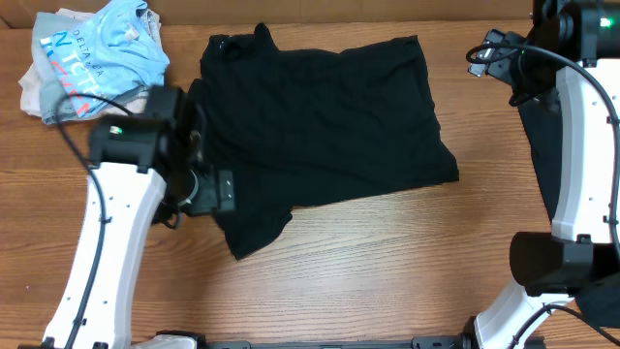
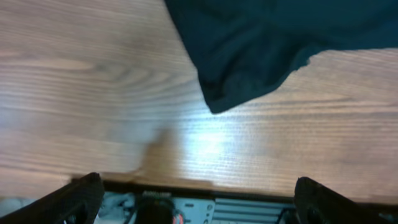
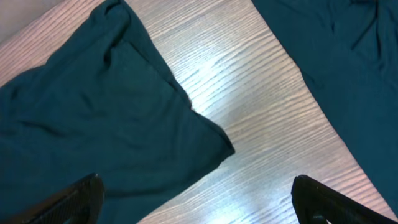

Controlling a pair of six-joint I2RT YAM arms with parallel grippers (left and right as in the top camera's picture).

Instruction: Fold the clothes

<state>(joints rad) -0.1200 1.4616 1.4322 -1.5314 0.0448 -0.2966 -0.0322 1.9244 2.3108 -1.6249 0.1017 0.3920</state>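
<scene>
1. Found the near corner flap [image 1: 254, 231] of the black shirt [image 1: 320, 116] jutting toward the robot's side of the counter [image 1: 387, 291], loose and slightly rumpled.
2. Found the left gripper [image 2: 196, 190] just beside that flap, at the shirt's left edge. Jaws spread wide, pinching nothing. Bare wood beneath them in the wrist view, with the cloth ahead and apart from both fingertips.
3. Found the shirt itself laid open across the middle of the counter, mostly flat, with uneven edges.
4. Judged the shirt light, soft and limp: likely to sag and drag when lifted, to bunch if pushed, and to offer no stiff edge. Not fragile. Little risk of slipping from a firm pinch, though a thin single layer may escape a shallow one.
5. Recommend taking hold at a hem corner or sleeve end, pinching through the fabric right at the edge. Recommend the second gripper on the matching corner to keep the fold square.
6. Found the right gripper [image 3: 196, 193] farther back on the right, above bare wood between the shirt's right corner and a second dark garment [image 3: 348, 74]. Jaws spread wide, empty, touching neither cloth.
7. Found a pile of clothes [image 1: 92, 58], pale blue on top, at the far left corner, well apart from the right gripper and near the left arm.
</scene>
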